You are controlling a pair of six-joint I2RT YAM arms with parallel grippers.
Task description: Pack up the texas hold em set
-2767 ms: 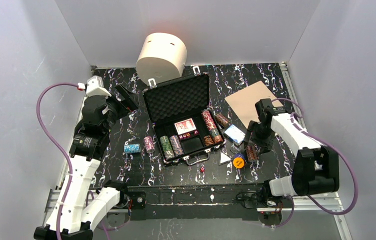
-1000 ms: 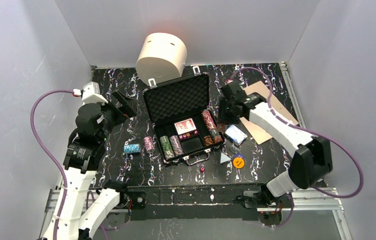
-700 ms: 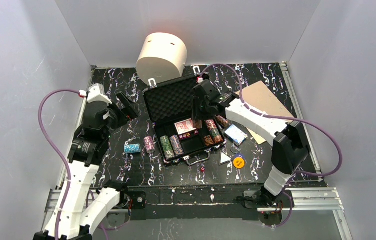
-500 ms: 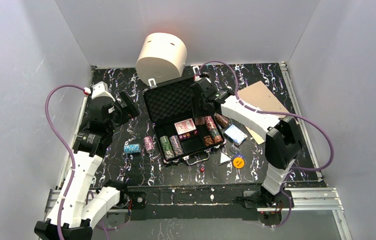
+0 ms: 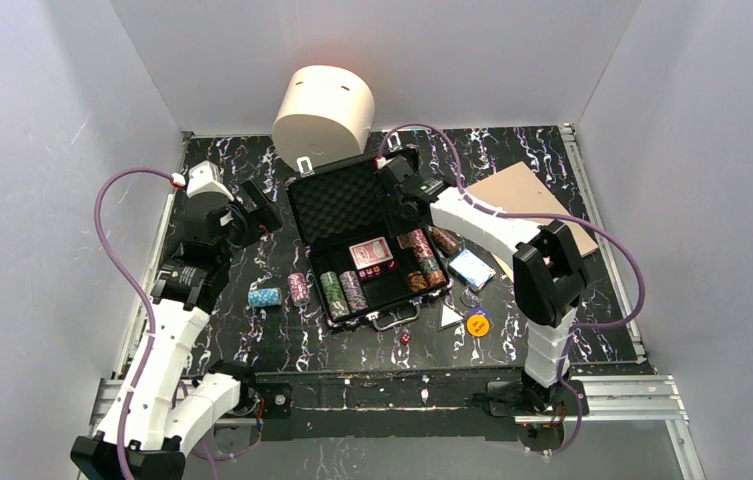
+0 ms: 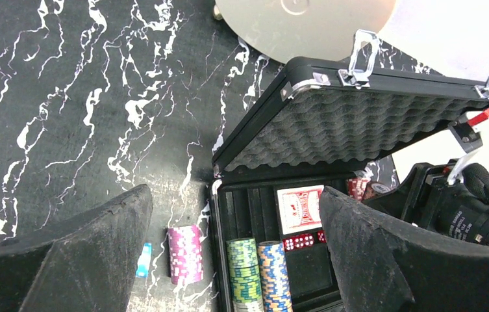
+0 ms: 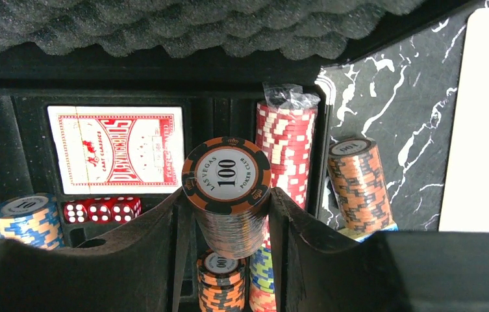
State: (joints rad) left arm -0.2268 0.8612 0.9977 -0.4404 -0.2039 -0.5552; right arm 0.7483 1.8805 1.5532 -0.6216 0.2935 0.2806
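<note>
Swinging in from the near right of the bench (image 5: 252,340), where it was working beside the yellow button (image 5: 478,324) a few seconds ago, my right arm is now reaching over the open case (image 5: 342,200). I am gripping a brown chip stack (image 7: 226,175) in the right gripper (image 7: 226,195), its jaws part closed and pressing on both sides of the stack. The stack is hanging over the right side of the case's tray, above an orange stack (image 7: 222,279) lying in its slot; I cannot tell whether they are touching.

A red card deck (image 7: 117,148) and a row of red dice (image 7: 102,210) are sitting in the middle of the tray, with a red chip stack (image 7: 287,149) lying along the right side.

I am holding the left gripper (image 6: 233,198) wide and carrying nothing, hovering off the case's far left corner.

A pink stack (image 6: 185,253) and a teal stack (image 5: 264,296) are still waiting on the bench left of the case, and a blue deck (image 5: 471,268) is lying to its right.
</note>
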